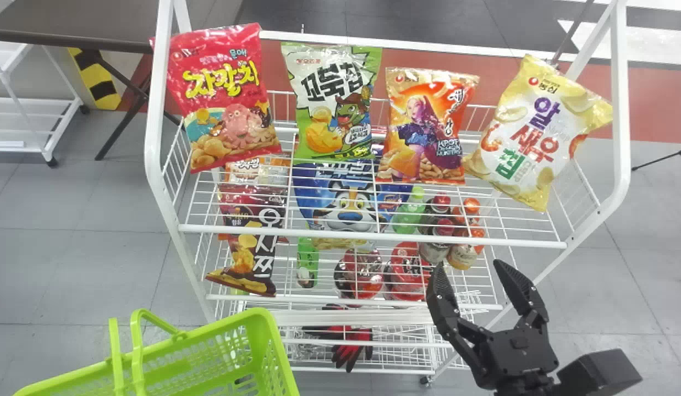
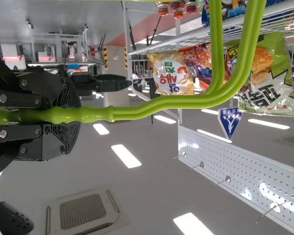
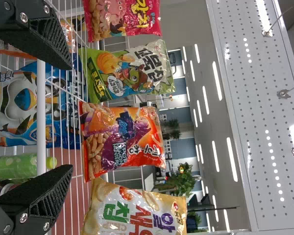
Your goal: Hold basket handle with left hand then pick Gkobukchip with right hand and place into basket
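I see the green basket (image 1: pixel 261 316) low on the left, in front of the white rack (image 1: pixel 373 241). The left gripper (image 2: pixel 64 115) has its black fingers pinched on the basket's handle (image 2: pixel 161 102), one finger on each side. The right gripper (image 1: pixel 471 267) is in front of the rack, toward its right side. Its two fingers are wide apart, with nothing held between them.

On the lower part of the rack I see red and black gloves (image 1: pixel 354 344). Higher up are two round red tubs (image 1: pixel 407 269), some bottles (image 1: pixel 442 231), a dark red snack bag (image 1: pixel 258 220) and a blue bag with a tiger (image 1: pixel 349 203).

The Gkobukchip (image 1: pixel 335 104) is on the top shelf. It is a green and white bag, well apart from the right gripper. It sits between a red bag (image 1: pixel 225 104) with a pink octopus and an orange bag (image 1: pixel 428 126). A yellow and white bag (image 1: pixel 538 132) leans over at the right end. Past the rack, on the left, is a dark table (image 1: pixel 71 25).
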